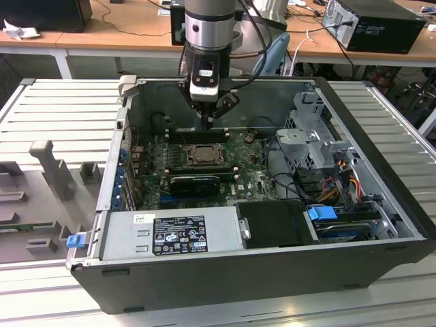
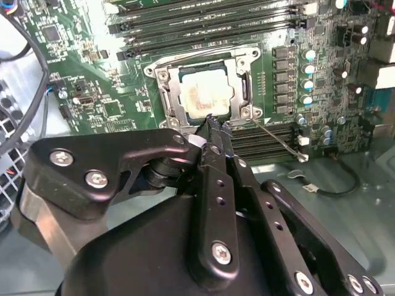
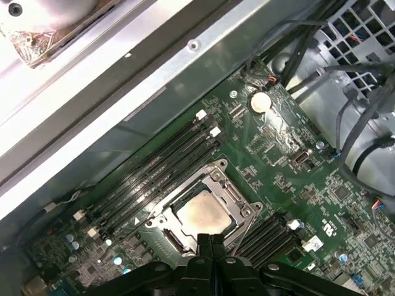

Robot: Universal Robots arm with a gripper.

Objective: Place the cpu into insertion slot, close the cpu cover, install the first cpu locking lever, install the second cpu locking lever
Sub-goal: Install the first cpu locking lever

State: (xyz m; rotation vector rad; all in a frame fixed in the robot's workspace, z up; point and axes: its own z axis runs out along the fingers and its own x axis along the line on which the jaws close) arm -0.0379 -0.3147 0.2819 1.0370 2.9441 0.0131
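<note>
The cpu [image 2: 203, 95] lies flat in the insertion slot [image 1: 189, 155] on the green board, its silvery top showing through the window of the cpu cover [image 2: 168, 92]. The cover lies down flat around the chip. One thin wire locking lever [image 2: 278, 139] sticks out sideways from a socket corner, raised off the board. My gripper [image 2: 212, 120] is shut with nothing between its fingers. Its tips hang just above the socket's edge, near the corner where that lever starts. In the exterior view the gripper [image 1: 206, 125] hovers over the back rim of the socket, and the first wrist view shows the fingertips [image 3: 211, 237] at the cpu [image 3: 203, 213].
Long black memory slots [image 1: 194, 135] flank the socket. The open case has a grey power supply [image 1: 170, 231] in front, a drive cage [image 1: 313, 139] and bundled cables [image 1: 340, 177] on the exterior view's right. The case walls [image 1: 126, 122] hem in the board.
</note>
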